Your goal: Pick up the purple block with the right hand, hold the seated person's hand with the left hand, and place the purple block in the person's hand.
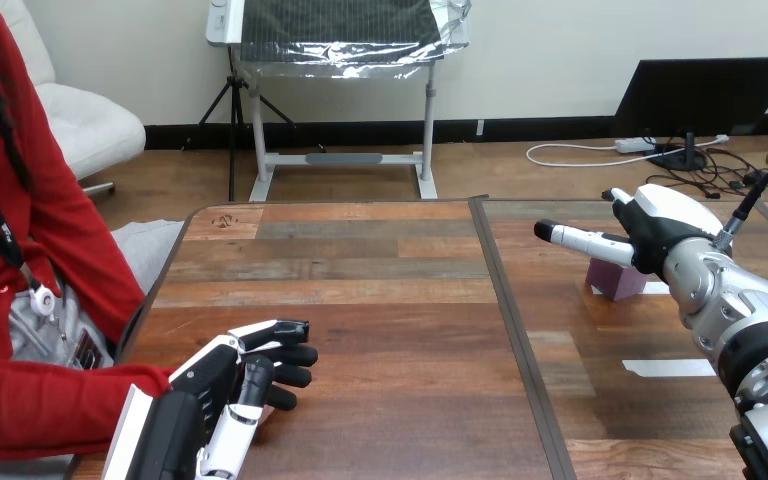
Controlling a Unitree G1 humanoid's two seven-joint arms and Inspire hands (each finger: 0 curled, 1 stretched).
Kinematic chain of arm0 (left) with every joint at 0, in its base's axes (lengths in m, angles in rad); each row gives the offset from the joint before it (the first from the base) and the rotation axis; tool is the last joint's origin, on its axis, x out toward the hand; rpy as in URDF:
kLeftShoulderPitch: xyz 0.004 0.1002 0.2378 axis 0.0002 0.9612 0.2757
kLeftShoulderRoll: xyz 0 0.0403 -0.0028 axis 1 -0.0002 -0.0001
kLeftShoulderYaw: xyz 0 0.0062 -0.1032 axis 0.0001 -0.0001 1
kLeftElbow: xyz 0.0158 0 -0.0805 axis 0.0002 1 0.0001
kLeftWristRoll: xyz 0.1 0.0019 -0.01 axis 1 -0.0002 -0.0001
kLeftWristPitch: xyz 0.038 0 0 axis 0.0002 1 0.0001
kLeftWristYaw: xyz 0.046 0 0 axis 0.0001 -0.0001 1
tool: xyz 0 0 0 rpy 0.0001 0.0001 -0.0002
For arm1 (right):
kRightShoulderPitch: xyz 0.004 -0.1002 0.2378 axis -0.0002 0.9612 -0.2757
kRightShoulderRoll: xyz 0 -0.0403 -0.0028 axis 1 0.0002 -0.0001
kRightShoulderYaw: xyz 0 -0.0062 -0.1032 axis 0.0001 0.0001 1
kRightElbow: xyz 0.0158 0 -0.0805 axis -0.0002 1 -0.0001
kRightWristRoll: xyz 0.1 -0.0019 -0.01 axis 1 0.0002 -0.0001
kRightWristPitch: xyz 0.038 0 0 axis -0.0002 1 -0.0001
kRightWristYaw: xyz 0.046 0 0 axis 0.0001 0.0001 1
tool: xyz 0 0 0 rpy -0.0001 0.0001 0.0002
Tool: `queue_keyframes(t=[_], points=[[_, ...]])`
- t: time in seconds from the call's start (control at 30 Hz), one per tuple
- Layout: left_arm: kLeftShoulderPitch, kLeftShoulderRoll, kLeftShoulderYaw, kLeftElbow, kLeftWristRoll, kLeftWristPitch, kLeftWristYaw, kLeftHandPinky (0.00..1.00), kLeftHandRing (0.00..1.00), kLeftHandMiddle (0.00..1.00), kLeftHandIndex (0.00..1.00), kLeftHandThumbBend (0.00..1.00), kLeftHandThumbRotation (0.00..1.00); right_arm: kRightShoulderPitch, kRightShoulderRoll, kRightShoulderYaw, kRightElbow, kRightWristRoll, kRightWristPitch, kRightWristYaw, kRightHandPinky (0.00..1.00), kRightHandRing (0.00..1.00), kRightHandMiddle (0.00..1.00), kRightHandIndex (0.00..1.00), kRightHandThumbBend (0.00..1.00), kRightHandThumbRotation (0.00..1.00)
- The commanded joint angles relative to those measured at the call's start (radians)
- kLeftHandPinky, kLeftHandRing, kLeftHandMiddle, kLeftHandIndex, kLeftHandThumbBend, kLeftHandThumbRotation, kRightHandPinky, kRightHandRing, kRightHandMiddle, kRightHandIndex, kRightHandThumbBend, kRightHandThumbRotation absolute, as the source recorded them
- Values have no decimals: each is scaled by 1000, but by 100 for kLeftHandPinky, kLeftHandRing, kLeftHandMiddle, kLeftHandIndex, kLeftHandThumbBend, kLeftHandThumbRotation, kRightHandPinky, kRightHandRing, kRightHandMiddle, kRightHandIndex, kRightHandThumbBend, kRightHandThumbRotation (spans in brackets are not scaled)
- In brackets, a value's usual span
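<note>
Though the right hand, fingers straight, half hides it, the purple block (darker top) looks boxy.

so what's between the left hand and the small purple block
Head view: only bare wooden table, crossed by its dark seam, between the left hand and the small purple block.

**Desk**: planks in mixed browns, from reddish to grey-brown, each streaked with grain. A dark strip runs between its two halves.
**Purple block**: muted purple (the top face paler, almost pink).
**Tape strips**: plain white against the brown.
**Left hand**: black, with white shells on its back.
**Right hand**: white shell over black, with a white finger that has a black tip.
**Right forearm**: silver, with a black band.
</note>
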State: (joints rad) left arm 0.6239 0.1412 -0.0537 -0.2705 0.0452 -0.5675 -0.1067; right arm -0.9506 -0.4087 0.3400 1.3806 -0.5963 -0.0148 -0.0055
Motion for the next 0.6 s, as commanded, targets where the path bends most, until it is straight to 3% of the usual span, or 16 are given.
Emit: queue_keyframes(t=[0.0, 0.57], points=[[-35, 7, 14, -38, -10, -25, -4, 56, 63, 66, 69, 34, 90, -91, -5, 5, -19, -4, -5, -8, 100, 100, 100, 100, 79, 100], [-23, 8, 20, -45, -6, -29, -6, 56, 63, 66, 68, 32, 90, -85, -2, 23, -14, -15, 10, 21, 100, 100, 100, 100, 79, 100]])
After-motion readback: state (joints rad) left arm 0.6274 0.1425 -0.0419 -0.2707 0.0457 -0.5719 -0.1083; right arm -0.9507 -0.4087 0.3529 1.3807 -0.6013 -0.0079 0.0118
